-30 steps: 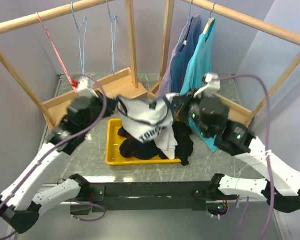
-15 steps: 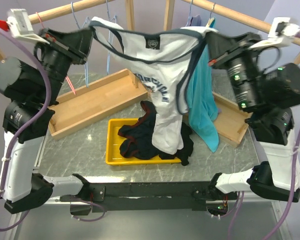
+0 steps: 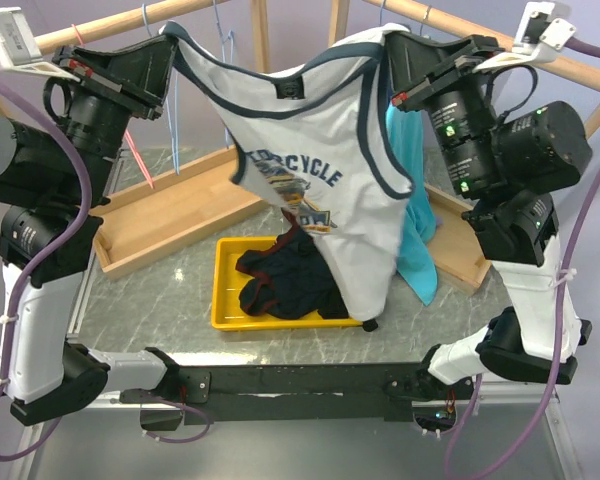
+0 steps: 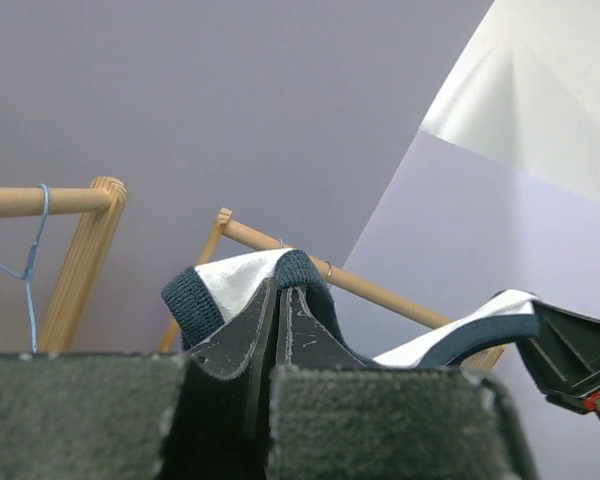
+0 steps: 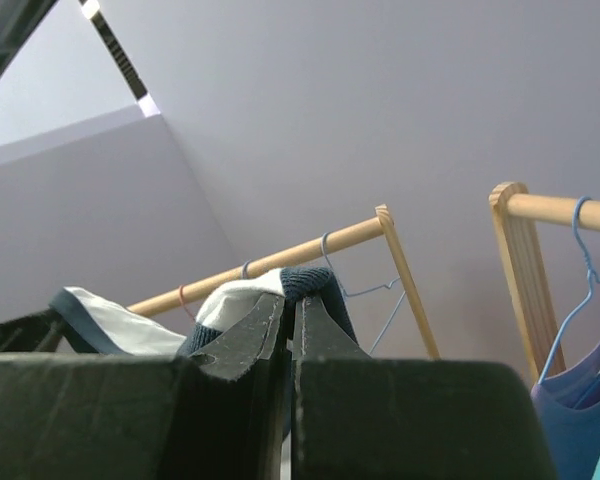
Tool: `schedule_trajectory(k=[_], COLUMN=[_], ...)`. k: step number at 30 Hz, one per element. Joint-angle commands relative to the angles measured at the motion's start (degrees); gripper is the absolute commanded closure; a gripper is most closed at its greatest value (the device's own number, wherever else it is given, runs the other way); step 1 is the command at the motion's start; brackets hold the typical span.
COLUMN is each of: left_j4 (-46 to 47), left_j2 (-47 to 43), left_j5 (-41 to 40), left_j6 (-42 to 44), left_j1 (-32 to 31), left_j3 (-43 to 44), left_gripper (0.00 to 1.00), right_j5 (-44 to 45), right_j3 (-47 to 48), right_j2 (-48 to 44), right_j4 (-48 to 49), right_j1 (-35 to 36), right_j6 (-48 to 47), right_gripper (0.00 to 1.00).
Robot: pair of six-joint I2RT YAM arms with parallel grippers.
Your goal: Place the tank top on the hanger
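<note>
The tank top (image 3: pixel 320 170) is white with navy trim and a "CYCLE" print. It hangs spread between my two grippers, high above the table. My left gripper (image 3: pixel 170 40) is shut on its left shoulder strap (image 4: pixel 230 280). My right gripper (image 3: pixel 390 45) is shut on its right shoulder strap (image 5: pixel 270 285). The hem hangs down over the yellow tray (image 3: pixel 225 290). A light-blue wire hanger (image 3: pixel 172 110) hangs on the left wooden rail just behind the left gripper. A second one alike (image 3: pixel 218 12) is partly hidden behind the shirt. One also shows in the right wrist view (image 5: pixel 380 290).
A dark garment with red trim (image 3: pixel 280 280) lies in the yellow tray. A pink-red hanger (image 3: pixel 135 155) hangs at the left rail. A turquoise T-shirt (image 3: pixel 415 230) and a blue garment hang on the right rail. Wooden rack bases (image 3: pixel 180 210) lie on the table.
Both arms have risen from well above the tray to rail height, lifting the tank top. It has spread out flat, its print now facing the camera.
</note>
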Motion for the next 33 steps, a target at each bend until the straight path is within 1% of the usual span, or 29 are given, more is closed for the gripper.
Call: schedule_trajectory(k=[1,5,6,7,8,9,10,11,12,13,14,15,16,17,18,19,21,22,24,25,26,28,30,31,33], left_j4=[3.7,2.47,2.29,1.94,1.42,1.41,1.67,2.37,3.94,4.48,4.84,4.06,3.18,2.82,2.82,2.38,3.16,4.13,4.84,4.75,3.79,2.47,1.15,0.63,-1.66], left_j2=[-0.25,1.16,1.25,0.9,0.46,-1.46,-2.95,-4.8,-8.73,-10.86,-12.79,-16.47,-18.33,-20.0,-23.15,-24.32,-26.77,-27.22,-28.45,-28.81,-29.16,-30.04,-30.39,-30.39,-30.3], left_j5=[0.38,1.08,1.52,1.87,2.57,3.19,3.28,3.63,4.59,5.47,6.52,7.23,7.93,8.29,9.42,11.35,14.17,16.01,16.55,16.21,15.24,14.45,14.88,15.32,16.81], left_j6=[1.49,1.31,1.05,0.7,-0.26,-0.88,-1.49,-2.89,-3.69,-4.74,-6.23,-6.94,-7.64,-9.22,-10.1,-11.33,-14.67,-15.64,-17.14,-17.23,-16.8,-16.09,-14.51,-13.12,-11.62], left_j1=[0.14,0.14,0.14,0.14,0.14,0.14,0.14,0.14,0.14,0.14,0.14,0.14,0.14,0.14,0.14,0.14,0.14,0.06,-0.29,-0.47,-0.56,-0.65,-0.65,-0.65,-0.82], left_j3=[3.47,5.14,4.97,2.96,1.03,-1.69,-9.55,-14.5,-19.77,-30.52,-35.76,-40.78,-50.22,-55.02,-59.59,-67.81,-75.16,-80.85,-84.41,-85.81,-85.74,-84.43,-83.37,-81.89,-80.21], left_gripper=[0.99,0.99,0.99,0.99,0.99,0.99,0.99,0.99,0.99,0.99,0.99,0.99,0.99,0.99,0.99,0.99,0.99,0.99,0.96,0.89,0.82,0.66,0.59,0.51,0.49], right_j5=[-1.12,-0.23,0.03,0.38,0.82,1.17,1.52,1.96,1.79,1.7,1.18,0.65,-0.31,-1.37,-4.77,-5.76,-8.91,-9.98,-11.21,-11.39,-11.13,-9.91,-8.59,-7.71,-7.0], right_j3=[-0.18,-0.8,-1.33,-2.29,-7.0,-10.96,-21.35,-27.55,-33.88,-46.47,-52.6,-58.49,-69.86,-75.02,-79.86,-87.91,-94.29,-98.15,-100.2,-100.64,-100.47,-99.95,-99.6,-98.46,-97.49], right_j2=[-1.41,-2.29,-2.72,-3.42,-4.47,-8.05,-10.44,-13.24,-18.93,-21.94,-24.58,-29.66,-31.8,-33.47,-35.66,-36.12,-35.34,-34.64,-32.62,-32.09,-31.73,-31.38,-31.38,-31.2,-31.29], right_j4=[3.9,3.65,2.6,2.07,1.54,1.62,2.14,3.02,4.33,4.95,5.05,4.61,4.52,4.43,4.87,4.79,6.09,6.71,7.59,7.51,7.16,5.93,4.79,4.09,3.12], right_j1=[-0.45,-0.36,-0.44,-0.36,-0.36,-0.44,-0.36,-0.44,-0.36,-0.36,-0.36,-0.44,-0.36,-0.44,-0.45,-0.45,-0.36,-0.44,-0.44,-0.45,-0.36,-0.36,-0.36,-0.44,-0.36], right_j6=[-0.19,-0.72,-0.54,-0.19,1.29,2.35,3.75,7.16,9.19,11.39,16.2,18.94,21.58,26.91,29.14,32.91,36.27,37.42,38.21,38.3,38.31,37.78,36.99,36.2,35.32], right_gripper=[1.0,1.0,1.0,1.0,1.0,1.0,1.0,1.0,1.0,1.0,1.0,1.0,1.0,1.0,1.0,1.0,1.0,1.0,1.0,1.0,1.0,1.0,1.0,1.0,1.0])
